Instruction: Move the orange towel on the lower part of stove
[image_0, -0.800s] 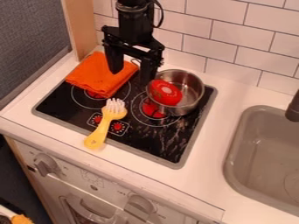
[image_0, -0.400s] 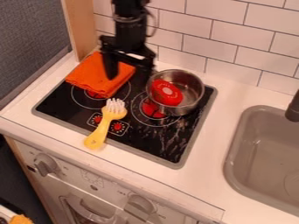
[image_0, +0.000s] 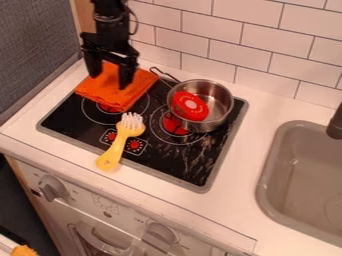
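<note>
- Black gripper (image_0: 110, 81) hanging fingers-down over the orange towel (image_0: 113, 96); contact between them, cannot tell
- Claw spread wide, a broad gap between its fingers, nothing gripped
- Towel in a flat, folded heap at the cooktop's (image_0: 150, 162) back corner, part on the black surface, part on the white counter (image_0: 247, 175)
- Metal pot (image_0: 222, 102) on the cooktop, a red object (image_0: 190, 106) inside
- Yellow brush (image_0: 120, 143), bristles toward the towel, handle end past the cooktop's front edge
- Grey sink (image_0: 294, 200) well apart from the towel
</note>
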